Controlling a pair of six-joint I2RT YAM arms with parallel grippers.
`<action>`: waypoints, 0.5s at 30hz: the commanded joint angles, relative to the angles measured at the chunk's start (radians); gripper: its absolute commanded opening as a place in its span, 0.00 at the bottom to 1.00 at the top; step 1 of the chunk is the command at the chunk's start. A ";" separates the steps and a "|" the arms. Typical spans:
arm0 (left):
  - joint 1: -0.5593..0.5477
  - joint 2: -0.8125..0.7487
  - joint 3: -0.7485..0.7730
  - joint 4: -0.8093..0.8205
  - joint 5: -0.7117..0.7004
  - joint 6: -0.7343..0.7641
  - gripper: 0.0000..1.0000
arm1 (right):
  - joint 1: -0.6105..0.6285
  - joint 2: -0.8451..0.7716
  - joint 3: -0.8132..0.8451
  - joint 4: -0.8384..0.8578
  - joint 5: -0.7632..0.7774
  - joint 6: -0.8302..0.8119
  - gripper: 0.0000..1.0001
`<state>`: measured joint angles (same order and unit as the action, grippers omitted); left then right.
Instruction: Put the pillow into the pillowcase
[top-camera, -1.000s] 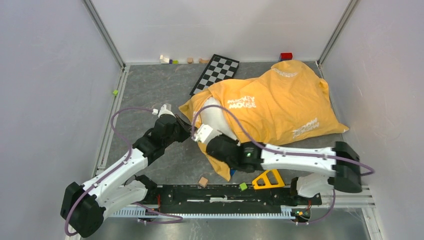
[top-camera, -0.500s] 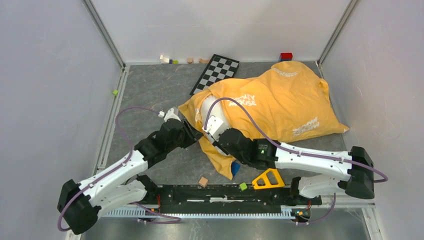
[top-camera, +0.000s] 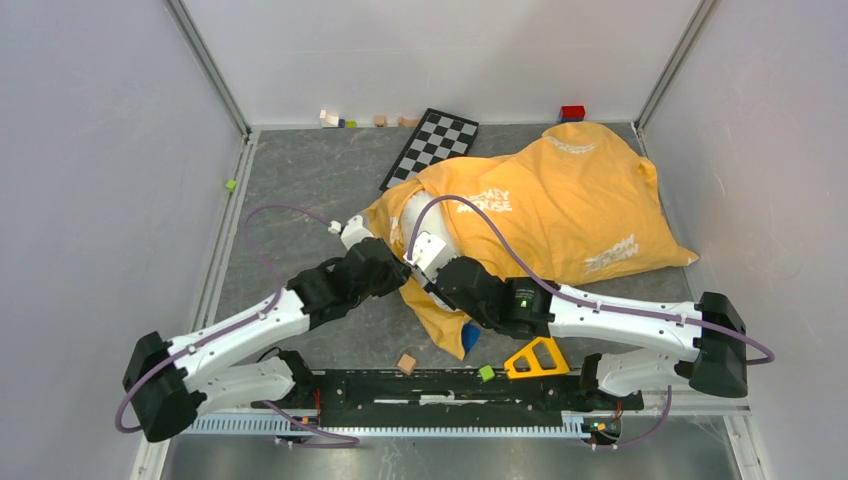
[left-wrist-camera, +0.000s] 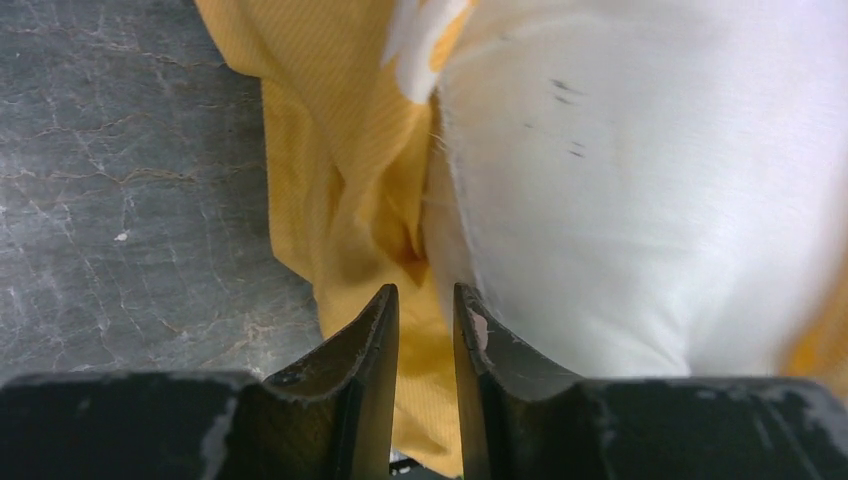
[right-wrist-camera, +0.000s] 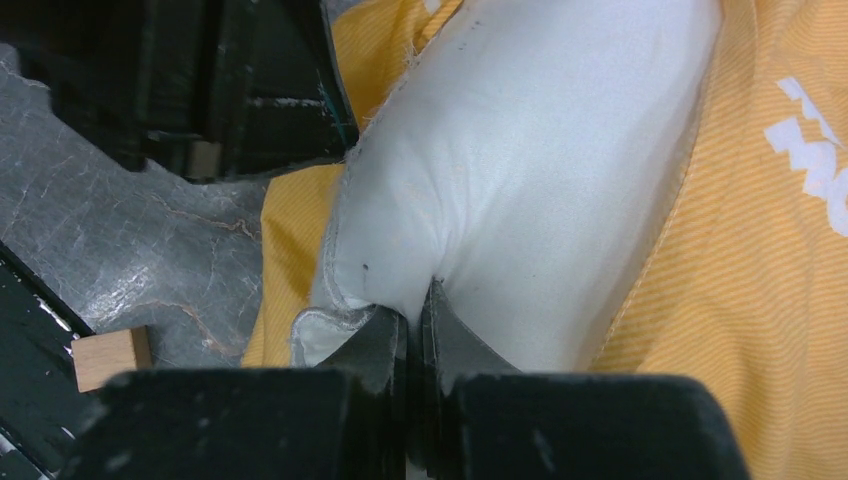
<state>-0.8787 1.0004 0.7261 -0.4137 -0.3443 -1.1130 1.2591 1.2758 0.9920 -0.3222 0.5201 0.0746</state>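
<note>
The orange-yellow pillowcase lies at the right of the table, with white lettering on top. The off-white pillow bulges out of its open left end. My right gripper is shut on the pillow's seamed near edge; its fingertips pinch white fabric. My left gripper sits at the opening's left side. Its fingers stand a narrow gap apart, with the pillowcase fabric showing in the gap and the pillow just to the right.
A checkerboard and small blocks lie at the back, with a red block at the back right. A wooden cube, a green cube, a yellow tool and a blue cloth sit near the front rail.
My left gripper let go, slid right to the pillowcase opening, and its jaws are now part open. The right gripper kept hold of the pillow, then held still.
</note>
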 joint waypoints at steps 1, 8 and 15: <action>-0.003 0.100 0.008 0.071 -0.081 -0.094 0.31 | 0.002 -0.019 0.037 0.082 -0.014 0.029 0.00; -0.002 0.229 0.061 0.138 -0.112 -0.110 0.30 | 0.001 -0.039 0.040 0.067 -0.009 0.037 0.00; -0.002 0.270 0.010 0.297 -0.067 -0.140 0.34 | 0.002 -0.035 0.047 0.063 -0.013 0.044 0.00</action>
<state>-0.8787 1.2770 0.7490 -0.2810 -0.3973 -1.1938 1.2587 1.2739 0.9920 -0.3237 0.5201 0.0834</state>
